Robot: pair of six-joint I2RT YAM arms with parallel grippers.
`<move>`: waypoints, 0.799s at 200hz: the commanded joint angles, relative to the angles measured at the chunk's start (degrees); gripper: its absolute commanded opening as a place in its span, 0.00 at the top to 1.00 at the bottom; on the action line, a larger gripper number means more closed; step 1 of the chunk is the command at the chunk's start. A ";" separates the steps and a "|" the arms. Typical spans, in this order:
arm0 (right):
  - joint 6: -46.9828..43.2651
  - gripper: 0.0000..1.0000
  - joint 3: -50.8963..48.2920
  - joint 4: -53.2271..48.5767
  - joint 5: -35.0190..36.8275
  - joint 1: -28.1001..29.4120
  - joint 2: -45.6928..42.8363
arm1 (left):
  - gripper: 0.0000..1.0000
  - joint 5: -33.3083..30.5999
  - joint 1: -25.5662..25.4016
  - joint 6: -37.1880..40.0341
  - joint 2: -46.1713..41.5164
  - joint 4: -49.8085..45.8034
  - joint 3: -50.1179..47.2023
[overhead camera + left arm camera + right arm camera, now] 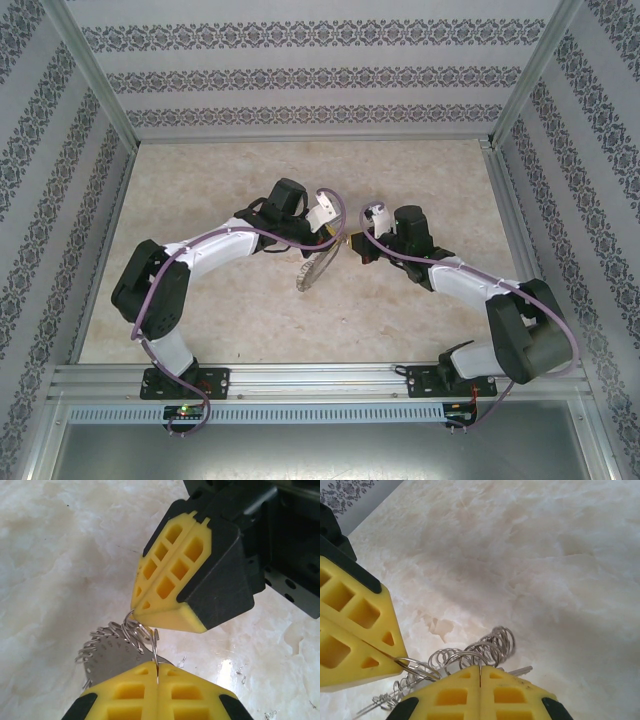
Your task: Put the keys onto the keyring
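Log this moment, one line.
left jaws: shut on keyring | right jaws: shut on key | right tip: at keyring rim

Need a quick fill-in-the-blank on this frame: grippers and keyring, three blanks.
1. The jaws of the left gripper and the right gripper are both ___.
2. The keyring is clamped in the ___ gripper.
3. The pads of both grippers are coloured ___.
Missing words: shut; left; yellow.

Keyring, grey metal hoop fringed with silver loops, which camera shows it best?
Left wrist: the grey metal keyring sits close, face and fringe clear. Right wrist catches fringe loops; top external shows it tiny.
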 commanded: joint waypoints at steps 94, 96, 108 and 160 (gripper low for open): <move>2.98 1.00 -3.30 1.81 -4.62 -2.02 -6.95 | 1.00 1.51 -0.10 0.77 -2.25 1.78 0.07; 2.96 1.00 -3.25 1.69 -4.85 -2.02 -7.08 | 1.00 1.52 -0.10 0.82 -2.29 1.74 0.04; 2.86 1.00 -2.88 1.53 -5.65 -1.98 -7.23 | 1.00 1.56 -0.10 0.82 -2.21 1.77 0.12; 2.05 1.00 -1.24 1.05 -6.99 -0.53 -6.17 | 1.00 1.90 -0.15 0.88 -2.13 1.35 0.61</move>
